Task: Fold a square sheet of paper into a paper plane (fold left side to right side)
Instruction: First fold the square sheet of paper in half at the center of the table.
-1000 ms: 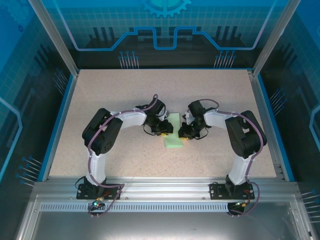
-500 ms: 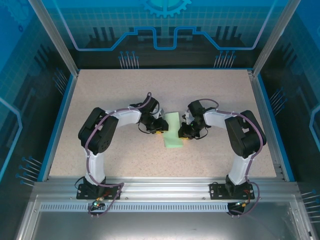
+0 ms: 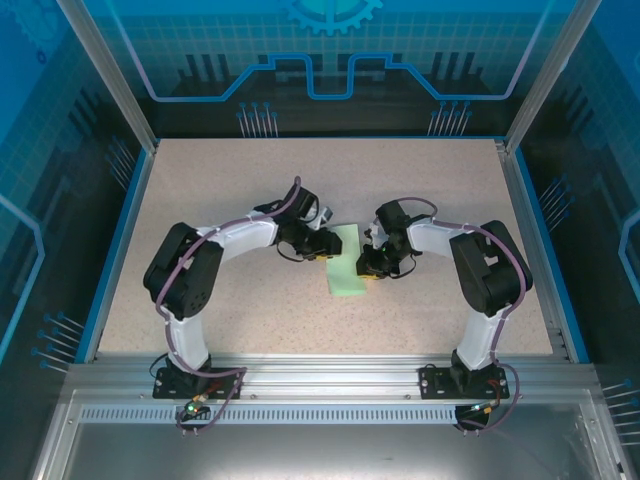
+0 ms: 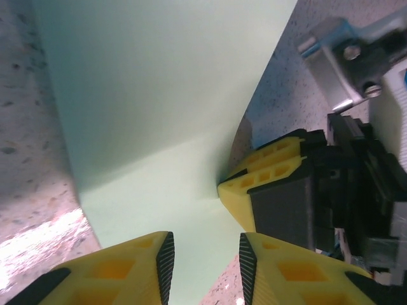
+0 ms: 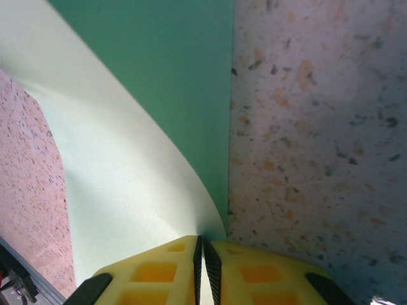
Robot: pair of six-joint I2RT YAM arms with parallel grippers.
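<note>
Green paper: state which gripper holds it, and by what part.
Right gripper pinches the paper at its curled-over edge; left gripper open, holding nothing.

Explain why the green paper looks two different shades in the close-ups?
Right wrist view: the paper curls up, its lifted part brightly lit, the flat part beneath in shadow, so darker green. Left wrist view: glare whitens the table at lower left. Top view: even, sharp.
</note>
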